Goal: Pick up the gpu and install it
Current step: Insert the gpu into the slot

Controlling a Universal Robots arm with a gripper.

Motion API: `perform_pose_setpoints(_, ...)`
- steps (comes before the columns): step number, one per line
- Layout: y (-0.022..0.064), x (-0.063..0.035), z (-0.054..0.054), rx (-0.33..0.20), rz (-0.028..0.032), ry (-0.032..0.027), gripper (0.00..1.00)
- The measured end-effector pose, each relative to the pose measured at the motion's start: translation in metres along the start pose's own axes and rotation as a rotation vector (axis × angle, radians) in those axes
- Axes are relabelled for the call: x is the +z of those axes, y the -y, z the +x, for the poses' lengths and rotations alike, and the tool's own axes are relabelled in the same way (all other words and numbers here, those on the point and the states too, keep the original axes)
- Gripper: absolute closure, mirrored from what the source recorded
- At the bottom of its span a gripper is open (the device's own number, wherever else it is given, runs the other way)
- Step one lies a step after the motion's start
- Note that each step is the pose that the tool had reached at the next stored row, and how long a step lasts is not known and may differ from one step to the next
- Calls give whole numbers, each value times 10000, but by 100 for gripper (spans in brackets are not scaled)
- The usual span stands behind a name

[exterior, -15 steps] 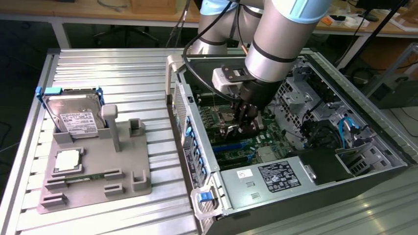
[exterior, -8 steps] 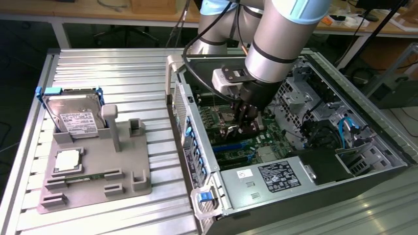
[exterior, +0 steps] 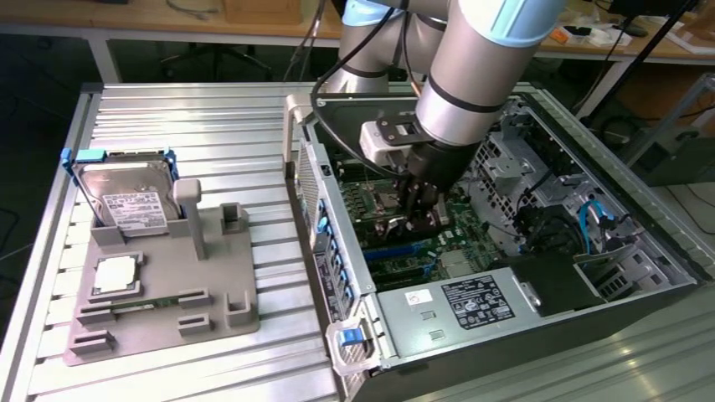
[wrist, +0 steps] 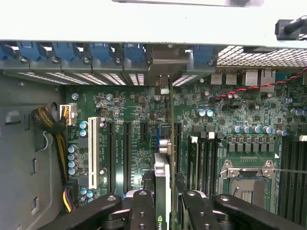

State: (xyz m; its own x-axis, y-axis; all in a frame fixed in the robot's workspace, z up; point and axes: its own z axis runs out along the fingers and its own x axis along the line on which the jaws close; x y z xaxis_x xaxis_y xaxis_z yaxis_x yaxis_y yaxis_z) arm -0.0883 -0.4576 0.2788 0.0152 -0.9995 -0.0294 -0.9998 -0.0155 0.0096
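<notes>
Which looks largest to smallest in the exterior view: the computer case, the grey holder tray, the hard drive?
1. Computer case
2. Grey holder tray
3. Hard drive

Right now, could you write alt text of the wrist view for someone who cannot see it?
The end effector holds the gpu edge-on above a green motherboard inside an open computer case. Expansion slots lie beside the card, and an empty CPU socket sits farther off.
</notes>
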Motion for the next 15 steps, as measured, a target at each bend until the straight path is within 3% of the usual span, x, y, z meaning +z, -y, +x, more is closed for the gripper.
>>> perform_pose_setpoints(15,13,42,1,8,-2,0,73)
